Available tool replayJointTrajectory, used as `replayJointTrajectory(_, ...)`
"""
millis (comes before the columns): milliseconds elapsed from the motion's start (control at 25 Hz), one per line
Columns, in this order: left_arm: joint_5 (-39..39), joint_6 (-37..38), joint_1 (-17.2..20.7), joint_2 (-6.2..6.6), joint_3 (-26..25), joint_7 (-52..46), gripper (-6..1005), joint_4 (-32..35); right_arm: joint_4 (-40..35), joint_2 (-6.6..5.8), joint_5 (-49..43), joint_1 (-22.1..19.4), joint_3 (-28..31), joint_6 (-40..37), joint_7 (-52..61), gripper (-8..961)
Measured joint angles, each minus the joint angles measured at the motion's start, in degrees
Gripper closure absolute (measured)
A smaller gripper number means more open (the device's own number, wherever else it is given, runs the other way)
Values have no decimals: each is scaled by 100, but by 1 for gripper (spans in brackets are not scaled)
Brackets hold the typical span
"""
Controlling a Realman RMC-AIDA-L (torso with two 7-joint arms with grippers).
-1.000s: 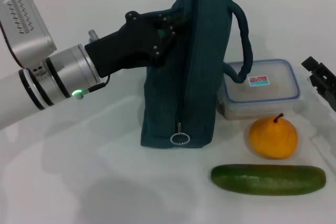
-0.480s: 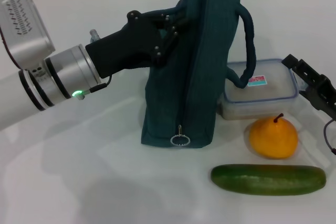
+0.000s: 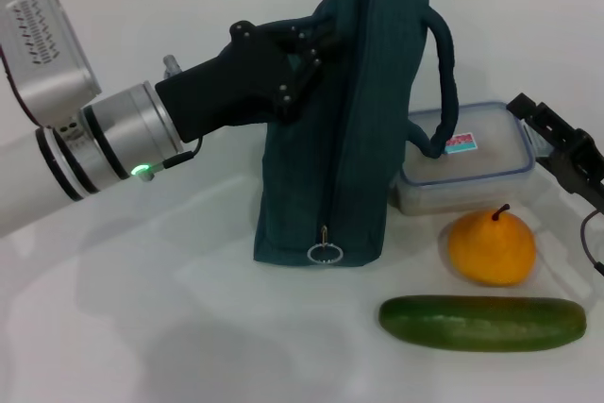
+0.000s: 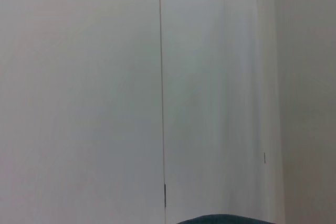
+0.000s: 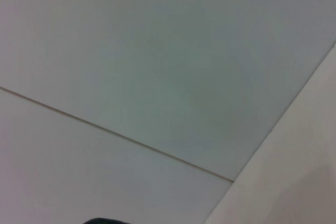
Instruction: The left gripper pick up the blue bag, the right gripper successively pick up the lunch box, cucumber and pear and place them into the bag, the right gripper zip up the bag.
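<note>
Head view: my left end effector is clamped on the teal-blue bag, standing upright mid-surface, long axis vertical, zipper ring low, facing me.

No readable text, brand, number or sign anywhere. Only a small red-and-blue label on the lid of the lunch box, at about 3 o'clock from the bag; its print too small to make out.
</note>
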Motion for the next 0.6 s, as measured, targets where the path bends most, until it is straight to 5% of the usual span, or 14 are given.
replayJointTrajectory(280, -3, 0, 0, 0, 0, 0, 960, -6, -2, -20, 20, 10, 37, 69, 6, 297)
replayJointTrajectory(600, -16, -57, -17, 1, 0, 0, 959, -5, 53, -22, 28, 86, 54, 173, -208, 600)
